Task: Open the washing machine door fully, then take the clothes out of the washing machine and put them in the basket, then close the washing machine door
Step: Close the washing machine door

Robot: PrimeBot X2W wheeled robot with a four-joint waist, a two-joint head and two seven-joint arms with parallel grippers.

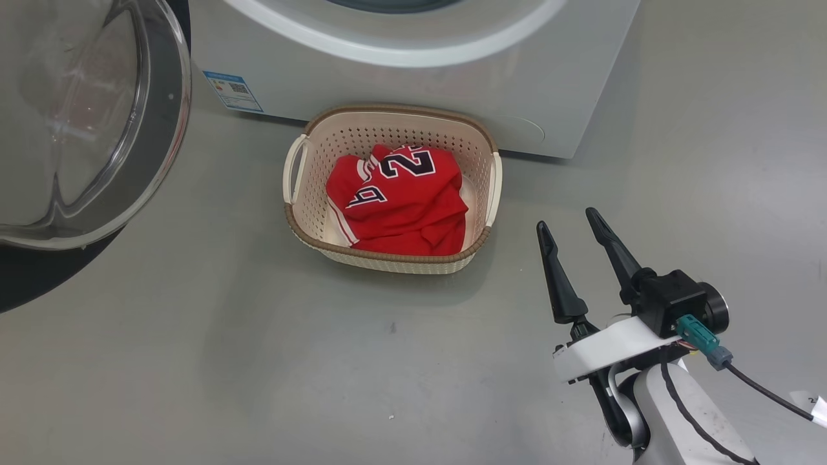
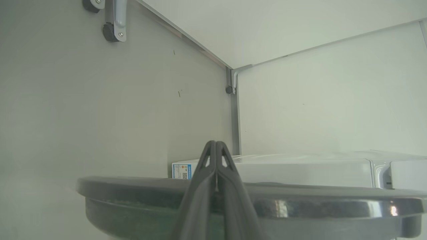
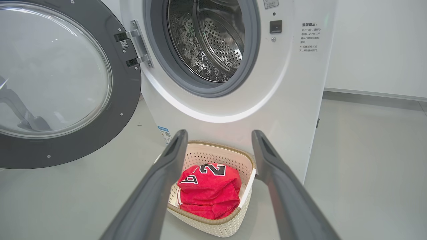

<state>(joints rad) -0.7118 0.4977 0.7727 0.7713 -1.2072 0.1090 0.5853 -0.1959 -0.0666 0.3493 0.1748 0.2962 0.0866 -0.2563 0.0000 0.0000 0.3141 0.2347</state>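
One heap of clothes (image 1: 400, 200) lies inside the basket (image 1: 387, 111), red jersey uppermost with navy numerals showing. The basket stands on the floor just in front of the washing machine (image 1: 555, 77). One washing machine door (image 3: 123, 100) stands swung wide to the left on its hinge. Right gripper (image 1: 566, 218): fingers spread apart, holding nothing, hovering near the basket's right side. Left gripper (image 2: 216, 143): fingers pressed together, empty, lying across the door's dark rim; whether it touches the rim cannot be told. Step judged in hand: unloading done, door closing about to start. The next move likely calls for the left gripper to press the rim and sweep the door round until it latches, passing clear of the basket. Hidden or unclear: the floor of the drum (image 3: 213, 43) lies behind the gasket lip, so a leftover piece cannot be ruled out. Whatever sits beneath the jersey is covered, and a dark shape behind the door glass is unreadable.
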